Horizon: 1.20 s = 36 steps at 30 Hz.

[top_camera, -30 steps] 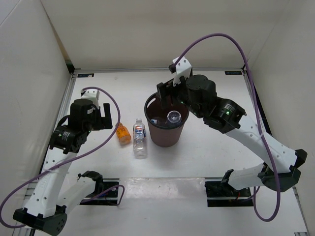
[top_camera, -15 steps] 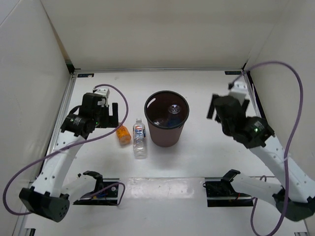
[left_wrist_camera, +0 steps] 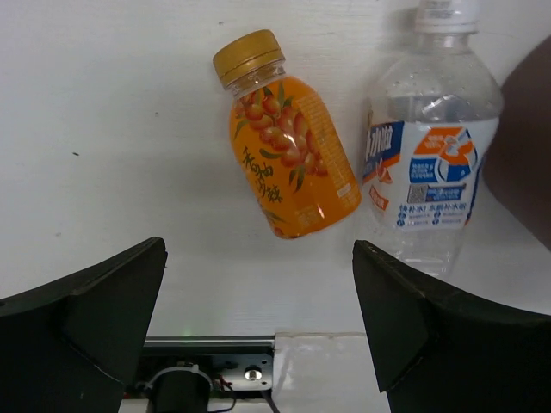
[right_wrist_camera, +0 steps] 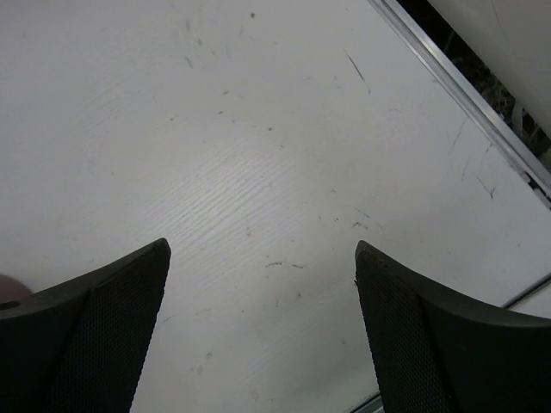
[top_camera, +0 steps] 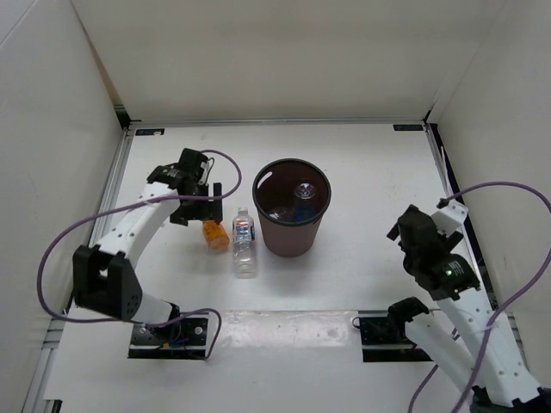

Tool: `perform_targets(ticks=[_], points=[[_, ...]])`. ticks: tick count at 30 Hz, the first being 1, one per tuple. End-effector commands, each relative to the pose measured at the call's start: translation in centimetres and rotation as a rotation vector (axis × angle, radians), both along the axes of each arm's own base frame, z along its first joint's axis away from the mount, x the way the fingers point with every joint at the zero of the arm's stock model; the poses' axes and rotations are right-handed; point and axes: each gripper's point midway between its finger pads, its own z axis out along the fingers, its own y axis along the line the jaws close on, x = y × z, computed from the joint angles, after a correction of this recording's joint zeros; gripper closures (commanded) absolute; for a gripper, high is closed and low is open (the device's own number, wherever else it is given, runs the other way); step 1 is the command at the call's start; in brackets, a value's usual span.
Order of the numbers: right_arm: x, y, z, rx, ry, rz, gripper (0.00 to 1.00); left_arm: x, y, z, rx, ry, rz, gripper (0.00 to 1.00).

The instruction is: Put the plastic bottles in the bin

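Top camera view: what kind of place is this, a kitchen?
No, likely a robot test booth: white walls box in a white table, the left arm and right arm are bolted at its edge, and an orange bottle and a bin sit on it.

Left end effector (top_camera: 199,205) points down at the desk, jaws wide apart; right end effector (top_camera: 411,232) sits near its base, likewise spread.
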Motion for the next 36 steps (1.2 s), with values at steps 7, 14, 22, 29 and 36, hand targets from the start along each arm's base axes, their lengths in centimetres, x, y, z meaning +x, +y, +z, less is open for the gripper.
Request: perform_targets(ticks=[7,14,22,29,36], points=[[3.0,-2.5,-4.8,0.246,0.125,-0.126,0.10,0.8,-1.6,-2.1,-0.106,0.015,0.156,0.00],[3.7,-1.1,-5.4,0.332,0.128,-0.020,0.10,3.2,-1.4,-5.1,-0.068,-0.026,0.215,0.00],[4.7,1.3,-4.9,0.227,0.156,0.047,0.10,3.8,-0.9,-8.6,-0.030,0.044,0.233,0.00],[5.0,0.9,-5.5,0.223,0.209,0.006,0.10,3.8,-2.0,-9.9,-0.079,0.066,0.210,0.13],[5.0,0.9,-5.8,0.258,0.220,0.021,0.10,3.0,-2.2,-8.1,-0.100,0.028,0.231,0.56]])
